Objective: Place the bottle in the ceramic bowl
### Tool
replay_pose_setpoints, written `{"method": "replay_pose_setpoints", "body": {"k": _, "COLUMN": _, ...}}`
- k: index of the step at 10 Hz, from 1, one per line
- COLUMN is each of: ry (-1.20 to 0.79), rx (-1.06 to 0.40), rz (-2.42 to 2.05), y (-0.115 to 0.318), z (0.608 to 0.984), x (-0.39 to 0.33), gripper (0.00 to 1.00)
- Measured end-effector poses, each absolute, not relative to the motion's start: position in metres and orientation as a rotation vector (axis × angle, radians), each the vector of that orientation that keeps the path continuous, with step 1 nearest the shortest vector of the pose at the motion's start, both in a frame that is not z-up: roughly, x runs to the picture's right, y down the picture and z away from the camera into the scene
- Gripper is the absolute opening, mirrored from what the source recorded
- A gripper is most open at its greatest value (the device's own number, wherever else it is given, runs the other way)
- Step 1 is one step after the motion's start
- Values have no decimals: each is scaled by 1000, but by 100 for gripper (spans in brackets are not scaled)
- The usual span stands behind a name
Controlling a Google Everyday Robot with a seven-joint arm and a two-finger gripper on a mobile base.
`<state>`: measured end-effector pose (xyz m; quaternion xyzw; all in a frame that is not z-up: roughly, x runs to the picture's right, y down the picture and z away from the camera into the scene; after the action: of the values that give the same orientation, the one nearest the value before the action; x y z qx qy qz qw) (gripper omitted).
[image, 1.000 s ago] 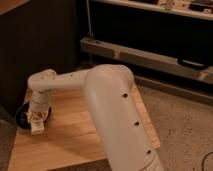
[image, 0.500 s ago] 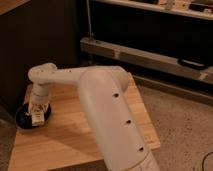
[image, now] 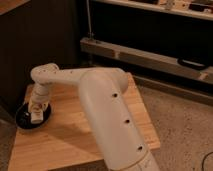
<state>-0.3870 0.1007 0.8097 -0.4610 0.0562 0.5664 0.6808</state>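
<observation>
- The robot's thick white arm (image: 112, 120) fills the near foreground, rising from the bottom edge of the view and crossing above the middle of a light wooden tabletop (image: 70, 137).
- From its upper joint a slimmer white segment reaches left to a rounded elbow (image: 44, 73) above the tabletop's far left part, then turns down.
- Below that elbow the gripper (image: 36, 117) points downward at the tabletop's left edge, directly above the ceramic bowl (image: 22, 118).
- The ceramic bowl, shallow, black and glossy, sits on the tabletop against its left edge, about midway between the near and far corners.
- The pale shape at the gripper's tip is part of the gripper itself, over the bowl's right half; whether it touches the bowl cannot be told.
- How far the pincer stands open, and whether it grips the bottle, cannot be told from this view.
- To the right of the tabletop lies speckled grey floor (image: 180, 125).
- Beyond the tabletop's far edge a pale metal rail (image: 145, 56) runs across the view, with dark shelving (image: 150, 25) behind it.
</observation>
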Motion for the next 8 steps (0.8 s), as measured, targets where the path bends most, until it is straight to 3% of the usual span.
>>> {"method": "replay_pose_setpoints", "body": {"k": 5, "ry": 88, "rx": -1055, "rz": 1312, "y": 98, "z": 813, "x": -374, "gripper": 77}}
{"method": "replay_pose_setpoints", "body": {"k": 8, "ry": 65, "rx": -1062, "rz": 1312, "y": 97, "z": 809, "x": -373, "gripper": 80}}
